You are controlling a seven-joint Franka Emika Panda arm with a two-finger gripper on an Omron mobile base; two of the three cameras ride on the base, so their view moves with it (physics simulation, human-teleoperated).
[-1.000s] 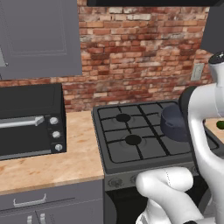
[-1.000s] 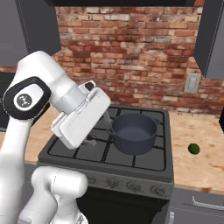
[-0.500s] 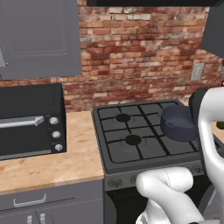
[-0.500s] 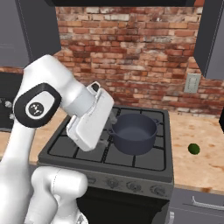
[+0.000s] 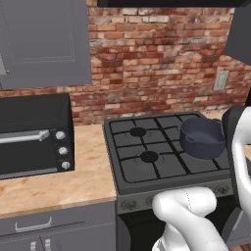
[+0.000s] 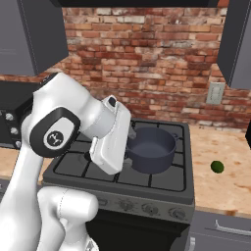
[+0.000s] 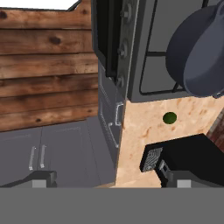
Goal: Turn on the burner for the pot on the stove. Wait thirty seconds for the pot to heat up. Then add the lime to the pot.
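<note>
While the white arm (image 6: 110,139) folds low in front of the stove (image 5: 162,157), the dark blue-grey pot (image 5: 202,137) sits on the black grates at the range's front right section, seen from the left base camera. From the right base camera the same pot (image 6: 151,149) rests just behind the arm's flat white link, and the small green lime (image 6: 217,166) lies alone on the wooden counter (image 6: 220,181) to the right of the range, well apart from the pot. A row of knobs (image 6: 147,210) lines the stove's front panel. At the far left, a black countertop oven (image 5: 34,135) stands on the counter against the brick wall (image 5: 157,59). Seen from the hand camera, the gripper (image 7: 109,180) has its two dark fingertips spread wide with nothing between them, while the lime (image 7: 169,117) shows on the counter between the pot (image 7: 199,52) and the fingertips.
</note>
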